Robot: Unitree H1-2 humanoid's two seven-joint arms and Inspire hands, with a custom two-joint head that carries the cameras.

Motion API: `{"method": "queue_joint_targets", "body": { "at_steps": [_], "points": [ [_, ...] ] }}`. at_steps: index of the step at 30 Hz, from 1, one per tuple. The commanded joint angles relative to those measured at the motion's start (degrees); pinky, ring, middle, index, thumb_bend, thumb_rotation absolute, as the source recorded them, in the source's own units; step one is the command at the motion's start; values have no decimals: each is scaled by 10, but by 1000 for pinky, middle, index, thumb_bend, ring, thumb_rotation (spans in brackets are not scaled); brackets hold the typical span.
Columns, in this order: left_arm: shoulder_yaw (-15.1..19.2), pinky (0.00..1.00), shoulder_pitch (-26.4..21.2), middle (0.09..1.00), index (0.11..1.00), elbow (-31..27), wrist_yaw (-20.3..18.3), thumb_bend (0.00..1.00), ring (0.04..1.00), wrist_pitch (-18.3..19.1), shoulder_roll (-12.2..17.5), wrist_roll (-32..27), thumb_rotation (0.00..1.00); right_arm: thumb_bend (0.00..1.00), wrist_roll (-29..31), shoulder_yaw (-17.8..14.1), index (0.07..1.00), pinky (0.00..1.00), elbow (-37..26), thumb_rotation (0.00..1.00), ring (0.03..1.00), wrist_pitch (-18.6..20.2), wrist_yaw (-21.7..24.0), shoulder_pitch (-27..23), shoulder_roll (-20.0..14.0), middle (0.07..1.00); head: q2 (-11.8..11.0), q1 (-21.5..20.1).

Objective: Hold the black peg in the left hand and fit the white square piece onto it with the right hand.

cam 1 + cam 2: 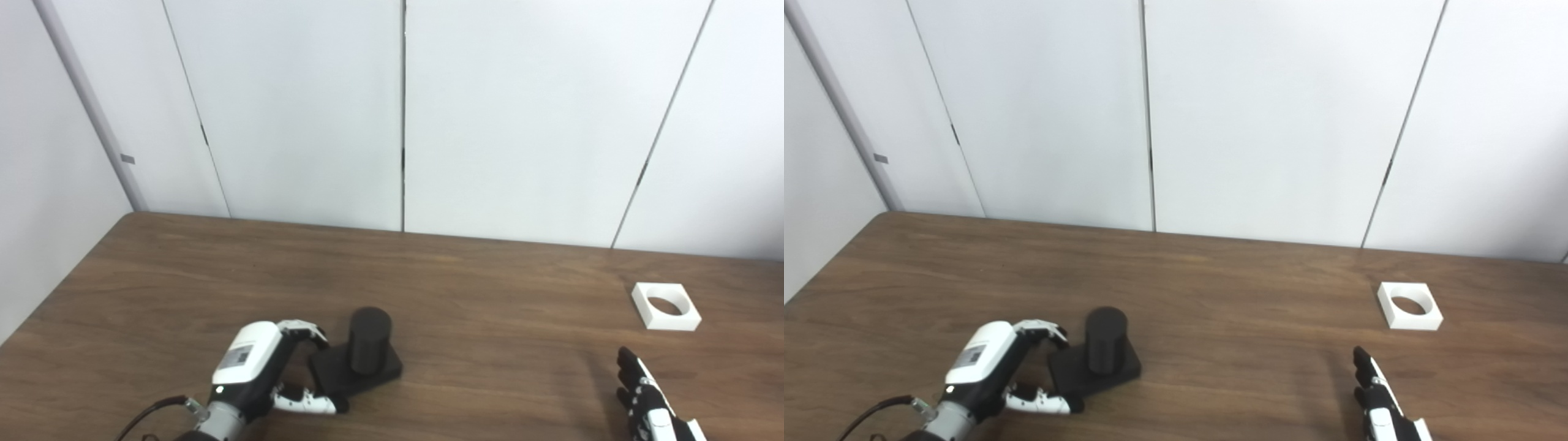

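One black peg, lower centre-left of frame: a single upright cylinder on a single flat square base, counted as one piece. One white square piece, right side of frame, with one round hole through it. Two robot hands: one left hand at lower left, one right hand at lower right, partly cut off by the bottom edge. One brown wooden surface across the lower half. So two loose objects in total, two hands, one surface.
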Motion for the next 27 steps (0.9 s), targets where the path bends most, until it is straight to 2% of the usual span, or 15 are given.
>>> {"method": "queue_joint_targets", "body": {
  "at_steps": [1,5,9,10,15,18,21,27],
  "points": [
    [-25,725,15,747,486,-18,-39,523,803,-18,-4,-6,52,545,0,-1,947,1000,-30,1000,1000,-3,-5,-7,16,986,3,-4],
    [-42,739,19,744,486,-37,-59,522,799,-31,-1,-13,48,523,-9,3,947,1000,-35,1000,1000,1,-6,-7,18,976,11,-18],
    [-56,760,16,770,487,-62,-106,521,828,-19,4,-19,47,508,-16,7,936,1000,-36,1000,1000,4,-10,-9,21,965,26,-35],
    [-59,794,14,770,487,-65,-111,521,825,-22,5,-19,47,520,-19,8,930,1000,-37,1000,1000,6,-12,-9,21,959,31,-39],
    [-69,840,4,770,487,-71,-139,521,823,-37,8,-24,47,495,-29,12,922,1000,-53,1000,998,32,-25,-14,28,956,53,-50],
    [-71,827,2,772,487,-75,-151,521,829,-40,7,-22,47,491,-31,15,925,1000,-60,1000,999,41,-29,-16,31,955,68,-60],
    [-76,801,-2,763,486,-66,-150,522,817,-59,5,-20,48,502,-35,19,922,1000,-68,1000,998,52,-35,-20,32,953,81,-65],
    [-81,723,-1,766,487,-53,-157,522,805,-55,-7,-6,48,541,-42,29,921,1000,-84,1000,989,78,-42,-25,31,947,96,-70]
  ]
}}
